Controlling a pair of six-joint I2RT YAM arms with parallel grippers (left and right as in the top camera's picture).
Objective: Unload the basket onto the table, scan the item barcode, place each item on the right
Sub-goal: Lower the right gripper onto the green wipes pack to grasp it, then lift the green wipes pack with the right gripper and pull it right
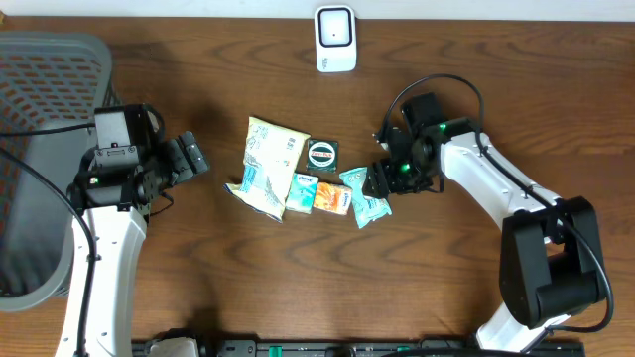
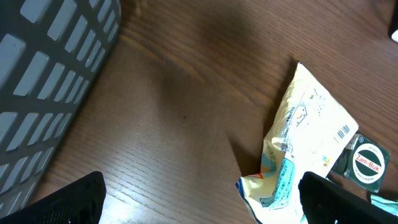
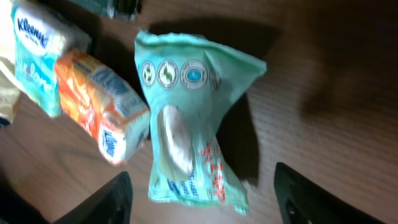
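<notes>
since the right gripper (image 3: 202,194) hangs with its fingers spread either side of the mint-green pouch (image 3: 186,118), touching neither edge, it looks set for a pinch across the narrow waist. the pouch lies crumpled on the tabletop (image 3: 329,74) just beside an orange tissue pack (image 3: 102,106), round icons up — no barcode showing; the left gripper (image 1: 190,157) hangs spread wide near the basket (image 1: 55,69).

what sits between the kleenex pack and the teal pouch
An orange pack, side by side with the Kleenex pack and the teal pouch; clearest in the right wrist view.
</notes>
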